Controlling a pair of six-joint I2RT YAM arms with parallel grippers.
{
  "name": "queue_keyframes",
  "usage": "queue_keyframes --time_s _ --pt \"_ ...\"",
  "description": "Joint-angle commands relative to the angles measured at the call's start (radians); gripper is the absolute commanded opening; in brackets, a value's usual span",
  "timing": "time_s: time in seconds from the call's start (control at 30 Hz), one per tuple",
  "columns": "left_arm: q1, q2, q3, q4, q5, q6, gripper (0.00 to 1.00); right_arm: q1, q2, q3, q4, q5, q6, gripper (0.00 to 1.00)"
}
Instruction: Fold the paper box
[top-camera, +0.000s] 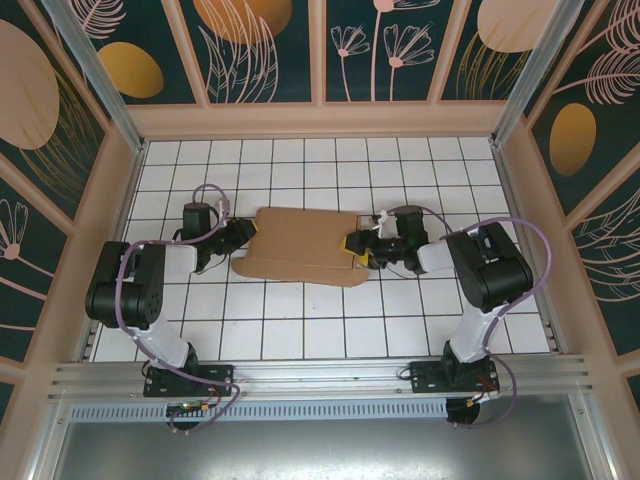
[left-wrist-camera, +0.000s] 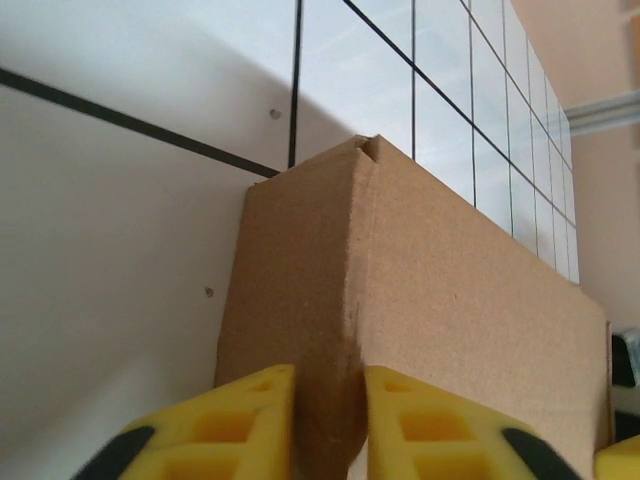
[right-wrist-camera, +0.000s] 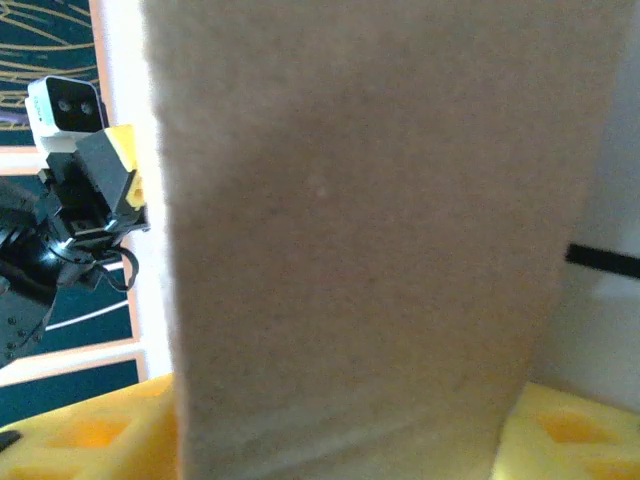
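**Paper box (top-camera: 300, 248) mid-fold, an arm at each end**

Paper box: plain brown cardboard mailer, lying mostly flat in the middle of the white tiled table (top-camera: 300, 330), long side running left to right. Near edge is wavy and uneven, so the flaps are not squared up. No closed box shape yet.

Left gripper (top-camera: 243, 238) is at the left end of the sheet. In its wrist view, the left gripper (left-wrist-camera: 329, 430) has its yellow fingers (left-wrist-camera: 245, 425) close together, pads against either side of a raised cardboard fold. It is loosening its hold on that fold. The panel stands up from the table with a creased corner at its top.

Right gripper (top-camera: 356, 250) is at the right end. Its wrist view is blurred by cardboard close to the lens. A broad panel stands between the yellow fingers (right-wrist-camera: 85, 435), which are well apart. Cannot tell whether the pads bear on it.

Step in hand, as I judge it: raising and creasing the end walls, early in the fold.

Next move likely calls for:
- a firm hold on the right panel
- both ends turned up along their scored lines together
- the sheet kept from sliding or buckling in the middle
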Motion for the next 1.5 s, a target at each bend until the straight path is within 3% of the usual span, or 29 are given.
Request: queue_keyframes --time_s 0.0,0.17,0.3,0.47,0.6,0.67,0.87,1.2,1.47 --pt "0.009 -0.052 0.008 -0.275 -0.174 0.028 0.29 0.012 -0.007 -0.046 0.033 0.063 0.045 0.59" --pt "-0.002 -0.291 0.062 -0.41 -0.358 -0.034 0.31 0.014 -0.056 -0.105 0.089 0.128 0.114 0.52" --pt "-0.033 -0.403 0.101 -0.474 -0.346 -0.117 0.36 0.015 -0.123 -0.185 0.207 0.203 0.201 0.48" --pt "-0.184 -0.537 0.014 -0.377 -0.323 -0.359 0.55 0.026 -0.163 -0.267 0.358 0.291 0.297 0.5" --pt "-0.317 -0.595 -0.12 -0.229 -0.376 -0.609 0.63 0.053 -0.139 -0.277 0.447 0.289 0.339 0.53" --pt "-0.36 -0.574 -0.148 -0.205 -0.384 -0.699 0.64 0.071 -0.132 -0.277 0.468 0.302 0.342 0.54" --pt "-0.438 -0.471 -0.124 -0.227 -0.395 -0.758 0.65 0.112 -0.136 -0.284 0.506 0.339 0.354 0.57" --pt "-0.441 -0.346 -0.15 -0.073 -0.411 -0.754 0.63 0.15 -0.112 -0.268 0.535 0.304 0.404 0.57" --pt "-0.44 -0.218 -0.201 0.177 -0.413 -0.747 0.59 0.188 -0.128 -0.249 0.521 0.266 0.445 0.6"
